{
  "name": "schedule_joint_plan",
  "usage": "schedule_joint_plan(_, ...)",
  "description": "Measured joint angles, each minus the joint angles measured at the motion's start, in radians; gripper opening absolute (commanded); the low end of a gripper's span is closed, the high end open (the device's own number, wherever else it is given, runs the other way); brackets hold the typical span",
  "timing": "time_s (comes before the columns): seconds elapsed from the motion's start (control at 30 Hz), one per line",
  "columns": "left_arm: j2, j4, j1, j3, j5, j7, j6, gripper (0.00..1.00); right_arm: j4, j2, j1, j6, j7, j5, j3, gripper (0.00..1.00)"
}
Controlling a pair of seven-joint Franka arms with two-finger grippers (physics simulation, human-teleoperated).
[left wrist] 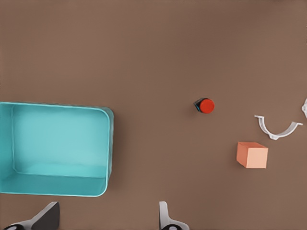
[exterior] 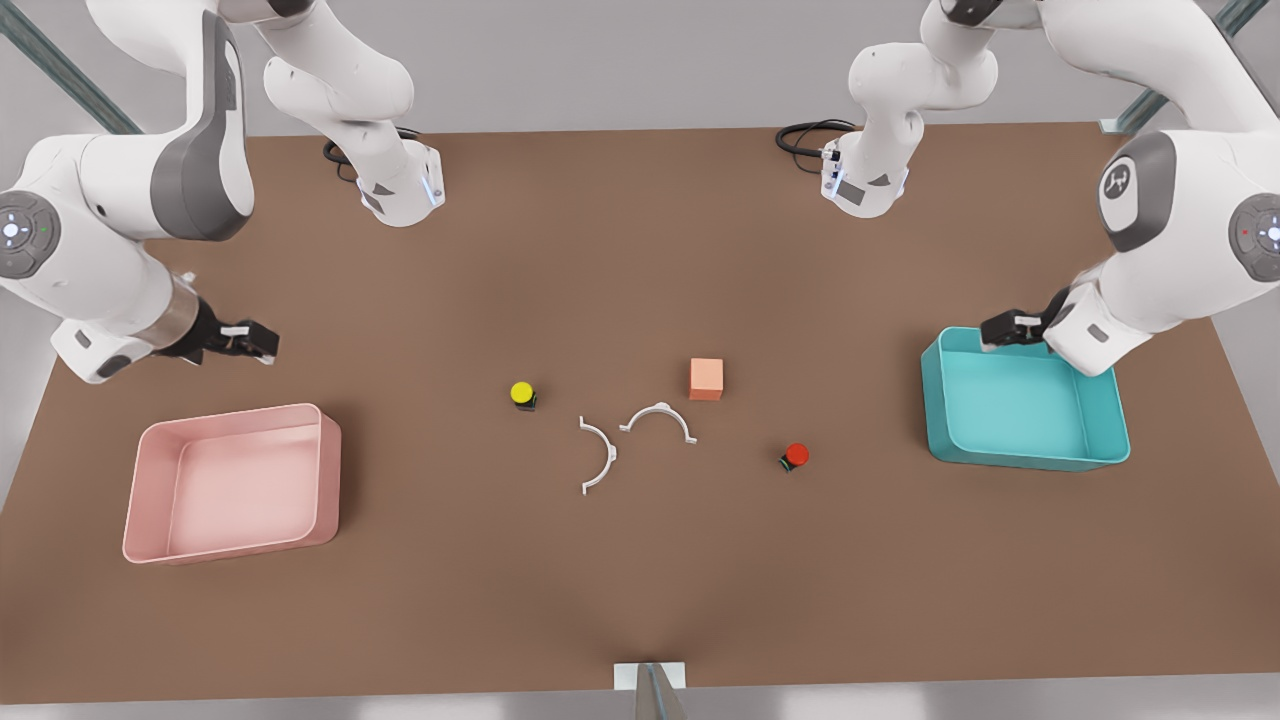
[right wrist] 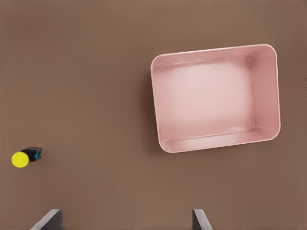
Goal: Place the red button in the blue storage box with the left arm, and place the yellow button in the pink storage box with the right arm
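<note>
While both buttons lay untouched, left gripper (exterior: pixel 1003 328) and right gripper (exterior: pixel 262 342) hung spread, empty. Red button (exterior: pixel 796 456), yellow button (exterior: pixel 522 394) looked light, rigid; domes likely slippery, black bases better hold.

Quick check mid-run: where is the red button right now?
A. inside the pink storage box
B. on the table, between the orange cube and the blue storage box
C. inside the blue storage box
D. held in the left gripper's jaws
B: the red button lies on the table, between the orange cube and the blue storage box; the left gripper, jaws open, holds nothing.
</note>
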Motion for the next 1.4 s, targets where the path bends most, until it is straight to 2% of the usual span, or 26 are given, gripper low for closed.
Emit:
schedule_joint_plan(0.1,0.112,0.003,-0.113,0.001,0.002,0.006,0.084,1.0,-0.001,0.003,-0.002,0.045,0.005,-0.001,0.009,1.0)
schedule_joint_plan(0.2,0.281,-0.047,-0.265,-0.001,0.0,0.011,0.267,1.0,0.0,0.058,-0.002,0.093,0.018,-0.006,0.11,1.0)
schedule_joint_plan(0.33,0.421,-0.109,-0.326,0.001,0.014,0.025,0.504,1.0,-0.044,0.154,0.22,0.186,0.083,-0.027,0.147,1.0)
schedule_joint_plan(0.4,0.44,-0.194,-0.329,0.001,0.019,0.032,0.622,1.0,-0.122,0.167,0.298,0.237,0.128,-0.031,0.167,1.0)
schedule_joint_plan(0.53,0.47,-0.276,-0.328,0.001,0.023,0.044,0.792,1.0,-0.247,0.187,0.318,0.37,0.211,-0.034,0.197,1.0)
schedule_joint_plan(0.67,0.481,-0.309,-0.331,0.001,0.024,0.054,0.891,1.0,-0.263,0.252,0.332,0.491,0.281,-0.036,0.201,1.0)
schedule_joint_plan(0.73,0.486,-0.315,-0.332,0.001,0.024,0.059,0.921,0.96,-0.264,0.268,0.34,0.535,0.311,-0.037,0.201,1.0)
schedule_joint_plan(0.87,0.486,-0.353,-0.332,0.001,0.025,0.067,0.957,0.98,-0.275,0.282,0.344,0.592,0.363,-0.038,0.202,1.0)
schedule_joint_plan(0.9,0.483,-0.363,-0.332,0.001,0.025,0.069,0.963,0.95,-0.281,0.282,0.344,0.6,0.375,-0.038,0.204,1.0)
schedule_joint_plan(0.93,0.478,-0.371,-0.333,0.001,0.026,0.07,0.967,0.82,-0.288,0.282,0.344,0.607,0.387,-0.038,0.211,1.0)
schedule_joint_plan(0.97,0.474,-0.375,-0.333,0.001,0.026,0.071,0.971,0.74,-0.303,0.282,0.344,0.613,0.399,-0.038,0.215,1.0)
schedule_joint_plan(1.1,0.461,-0.376,-0.332,0.001,0.026,0.076,0.982,0.68,-0.364,0.291,0.345,0.641,0.44,-0.038,0.231,1.0)
schedule_joint_plan(1.2,0.451,-0.375,-0.329,0.001,0.028,0.078,0.986,0.47,-0.396,0.293,0.343,0.657,0.466,-0.04,0.234,1.0)
schedule_joint_plan(1.33,0.42,-0.374,-0.324,0.003,0.038,0.068,0.985,0.43,-0.433,0.293,0.337,0.667,0.5,-0.077,0.234,1.0)
schedule_joint_plan(1.4,0.344,-0.374,-0.279,0.005,0.041,0.072,0.943,0.43,-0.446,0.293,0.332,0.669,0.514,-0.095,0.231,1.0)
